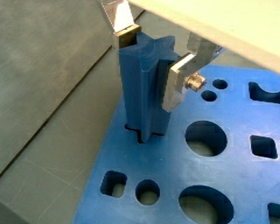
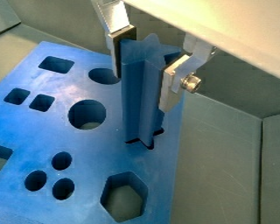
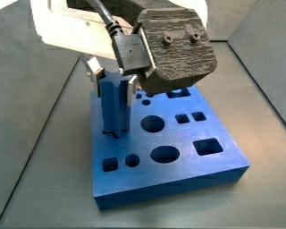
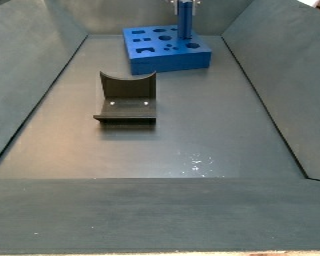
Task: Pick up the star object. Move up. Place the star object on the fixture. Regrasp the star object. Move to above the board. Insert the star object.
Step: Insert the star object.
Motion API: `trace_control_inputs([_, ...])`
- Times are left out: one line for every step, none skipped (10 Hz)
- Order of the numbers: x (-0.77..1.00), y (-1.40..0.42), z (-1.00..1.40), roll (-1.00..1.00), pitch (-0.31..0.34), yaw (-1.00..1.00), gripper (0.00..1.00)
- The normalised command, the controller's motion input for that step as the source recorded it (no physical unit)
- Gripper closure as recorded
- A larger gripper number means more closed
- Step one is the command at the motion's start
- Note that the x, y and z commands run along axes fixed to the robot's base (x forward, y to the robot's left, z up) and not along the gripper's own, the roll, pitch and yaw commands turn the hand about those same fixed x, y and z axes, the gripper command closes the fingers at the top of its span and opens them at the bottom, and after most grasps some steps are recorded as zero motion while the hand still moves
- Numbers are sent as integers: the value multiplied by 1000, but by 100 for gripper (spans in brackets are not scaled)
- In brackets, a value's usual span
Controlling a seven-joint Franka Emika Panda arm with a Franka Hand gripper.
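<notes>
The star object (image 1: 143, 87) is a blue bar standing upright, with its lower end in a star-shaped hole near one edge of the board (image 1: 166, 179). My gripper (image 1: 152, 63) is shut on the bar's upper part, one silver finger on each side; both wrist views show this, the star object (image 2: 140, 92) between the gripper (image 2: 147, 70) fingers. A side view shows the gripper (image 3: 113, 85) over the board (image 3: 133, 183) and the star object (image 3: 113, 112). In a side view the star object (image 4: 184, 25) rises from the far board (image 4: 156, 58); all but the gripper's fingertips is out of frame there.
The fixture (image 4: 125, 100) stands alone on the grey floor, nearer than the board. Sloping grey walls (image 4: 36, 90) enclose the floor. The board has several other holes, among them a hexagon (image 2: 125, 194) and a large circle (image 3: 164, 154).
</notes>
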Motion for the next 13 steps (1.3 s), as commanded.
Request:
trace_control_inputs([-377,0,-80,60,0,0,100])
trace_control_inputs([-509,0,-120,126,-14,-160,100])
trace_control_inputs([0,0,-26,0,-11,0,100])
trace_control_inputs([54,-100,-814,14,-229,-17,100])
trace_control_inputs([129,-149,-1000,6,-40,-43,100])
trace_control_inputs([291,-91,-1000,3,-9,0,100])
trace_control_inputs([303,-66,-1000,9,-9,0,100])
trace_control_inputs([286,0,-1000,77,-14,3,100])
trace_control_inputs([277,0,-1000,103,-17,26,100])
trace_control_inputs([191,0,-1000,149,-37,34,100])
trace_control_inputs([0,0,-51,11,0,0,100])
trace_control_inputs([-46,-120,-854,331,-317,0,100])
trace_control_inputs([-83,-129,-911,300,-297,0,100])
